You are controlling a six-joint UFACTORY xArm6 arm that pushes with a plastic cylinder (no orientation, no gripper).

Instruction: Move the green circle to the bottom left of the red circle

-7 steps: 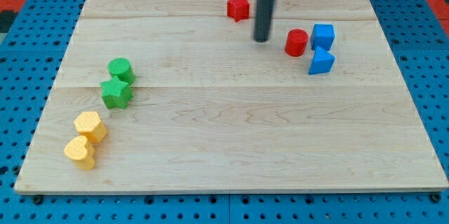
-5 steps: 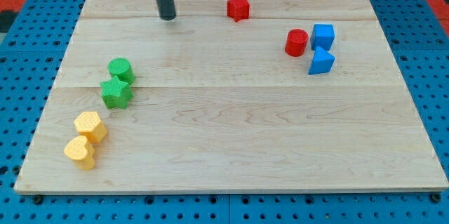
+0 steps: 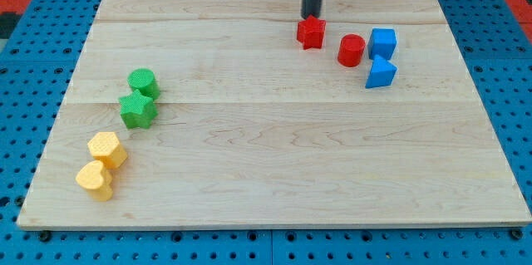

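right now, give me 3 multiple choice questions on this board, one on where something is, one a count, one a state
1. Where is my tip?
A. just above the red star
B. beside the yellow blocks
C. below the blue blocks

2. How many blocks are green?
A. one
B. two
C. three

3. How do the green circle and green star sit?
A. far apart
B. stacked
C. touching side by side

Answers: 1 A, the rod ends at the star's top edge. 2 B, only the circle and star are green. 3 C, no gap shows between them.
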